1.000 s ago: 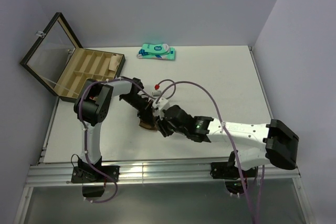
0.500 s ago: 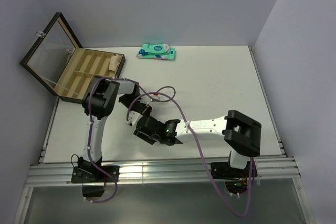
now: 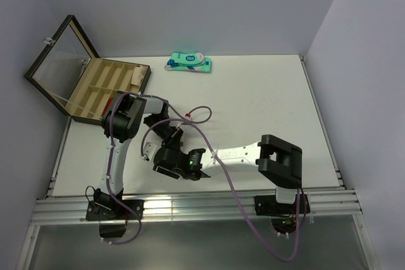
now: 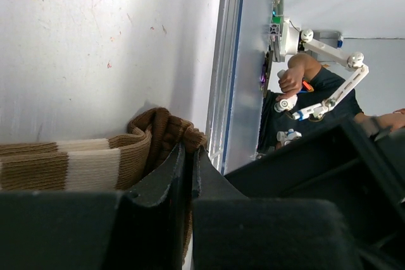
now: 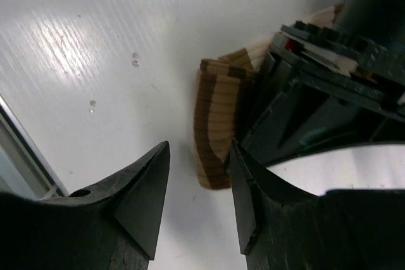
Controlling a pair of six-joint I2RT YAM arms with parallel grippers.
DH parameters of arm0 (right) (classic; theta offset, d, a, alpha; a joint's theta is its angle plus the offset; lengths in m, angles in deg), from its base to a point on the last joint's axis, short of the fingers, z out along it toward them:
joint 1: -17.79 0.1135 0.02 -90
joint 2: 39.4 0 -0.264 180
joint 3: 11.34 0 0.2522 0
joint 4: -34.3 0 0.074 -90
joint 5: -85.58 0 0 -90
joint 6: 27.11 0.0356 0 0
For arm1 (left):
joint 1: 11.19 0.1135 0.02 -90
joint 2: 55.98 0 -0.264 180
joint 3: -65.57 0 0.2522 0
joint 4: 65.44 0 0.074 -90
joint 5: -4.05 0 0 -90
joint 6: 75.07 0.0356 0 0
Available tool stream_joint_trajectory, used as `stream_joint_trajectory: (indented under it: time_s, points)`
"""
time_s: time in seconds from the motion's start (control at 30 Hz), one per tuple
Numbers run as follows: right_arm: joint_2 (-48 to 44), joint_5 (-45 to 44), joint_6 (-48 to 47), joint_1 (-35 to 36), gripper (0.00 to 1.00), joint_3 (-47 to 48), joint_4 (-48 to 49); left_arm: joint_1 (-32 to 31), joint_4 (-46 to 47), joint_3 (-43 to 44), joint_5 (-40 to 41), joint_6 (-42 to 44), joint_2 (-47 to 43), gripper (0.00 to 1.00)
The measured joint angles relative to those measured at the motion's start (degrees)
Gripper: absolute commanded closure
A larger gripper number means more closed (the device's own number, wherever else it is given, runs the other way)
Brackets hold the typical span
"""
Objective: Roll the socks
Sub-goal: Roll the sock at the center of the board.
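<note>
A brown sock with wide tan bands lies on the white table. My left gripper is shut on its bunched brown end. In the right wrist view the same sock shows as a folded, layered bundle just beyond my right gripper. The right gripper is open and nothing sits between its fingers, though the sock's end lies close to the right finger. In the top view the left gripper and right gripper meet near the table's front left and hide the socks.
An open wooden box with compartments stands at the back left. A flat teal-and-white package lies at the back edge. The table's metal front rail runs in front of the grippers, and the table edge shows beside the sock.
My right arm has swung left across the table, and its gripper now sits by the left gripper and has opened a little. The left gripper has moved slightly toward the front, still shut.
</note>
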Motion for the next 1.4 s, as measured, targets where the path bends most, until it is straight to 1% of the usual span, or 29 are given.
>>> stream_joint_trajectory:
  time_s: [0.27,0.43,0.7,1.0,1.17,1.2,1.3,1.33,1.4]
  points:
    - [5.25,-2.64,-2.21,1.07,0.49,4.00,-1.51,0.02,-0.04,0.20,0.22,-0.04,0.13,1.00]
    - [7.21,-6.95,-2.95,1.95,0.47,5.18,-1.70,0.13,0.26,0.20,0.04,-0.07,0.22,1.00]
    - [10.62,-12.31,-3.87,3.30,0.47,7.54,-2.82,0.33,0.85,0.22,-0.26,-0.13,0.22,1.00]
    - [13.22,-20.15,-5.09,4.90,0.47,7.80,-1.73,0.61,1.92,0.22,-1.53,-0.20,0.33,1.00]
    - [14.58,-23.10,-5.20,5.35,0.48,8.61,-1.70,0.85,2.10,0.22,-2.16,-0.20,0.33,1.00]
    - [14.88,-23.80,-5.29,5.44,0.49,8.81,-1.70,0.87,2.14,0.20,-2.29,-0.17,0.33,1.00]
    - [15.61,-25.59,-6.03,5.55,0.59,8.90,-0.98,0.96,2.60,0.15,-2.43,-0.13,0.35,1.00]
    - [15.89,-26.14,-6.47,5.55,0.68,8.85,-0.72,0.96,2.93,0.13,-2.54,-0.13,0.35,1.00]
    - [16.28,-27.21,-7.28,5.55,0.79,8.76,-0.07,0.96,3.06,0.02,-2.43,0.00,0.35,0.99]
